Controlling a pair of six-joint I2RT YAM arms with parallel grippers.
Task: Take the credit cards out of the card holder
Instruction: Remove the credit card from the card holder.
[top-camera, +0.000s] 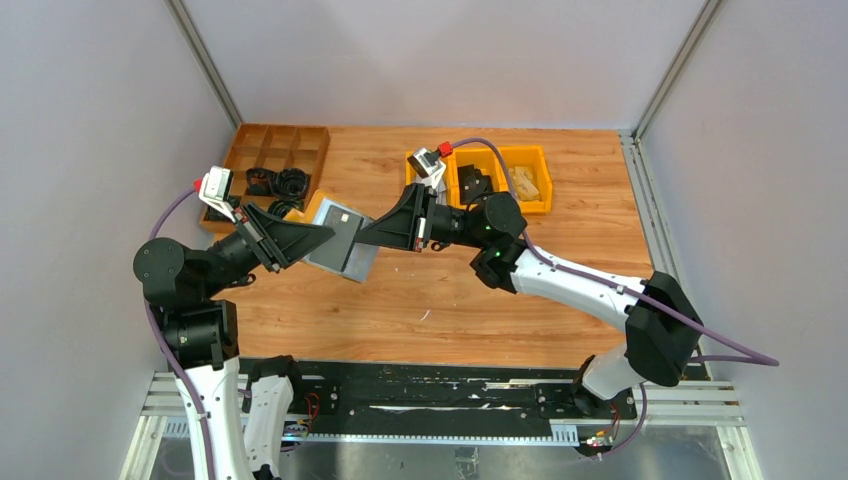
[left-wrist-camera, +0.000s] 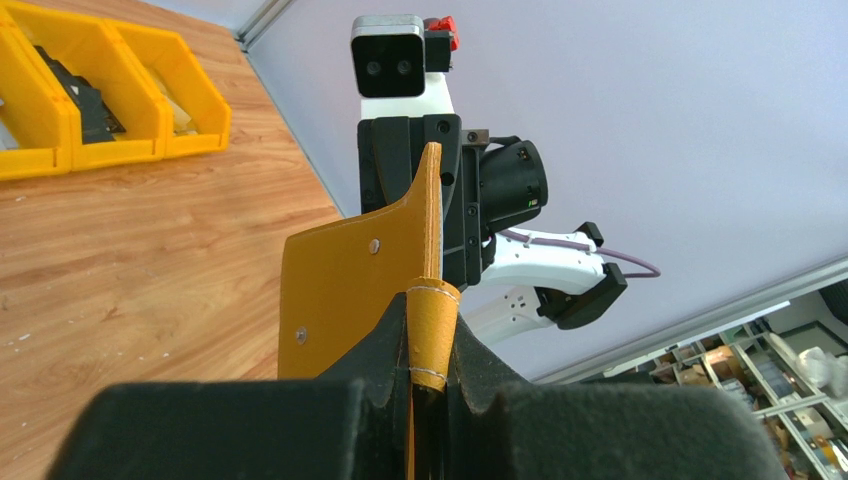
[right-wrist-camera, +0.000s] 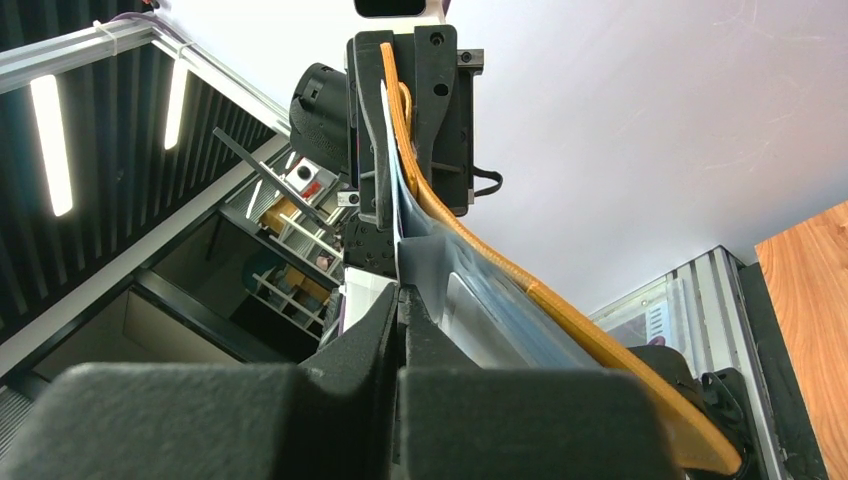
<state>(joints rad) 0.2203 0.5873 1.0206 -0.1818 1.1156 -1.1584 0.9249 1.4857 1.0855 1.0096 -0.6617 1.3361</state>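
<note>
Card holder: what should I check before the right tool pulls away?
1. Left tool shut on the card holder, at its yellow edge: ok.
2. Right tool shut at the holder's inner side: ok.
3. Right tool pinching a credit card rather than the sleeve: cannot tell.
4. Card holder open, off the table, between both tools: ok.
5. Credit card out of the holder: not ok; a pale one shows inside.
</note>
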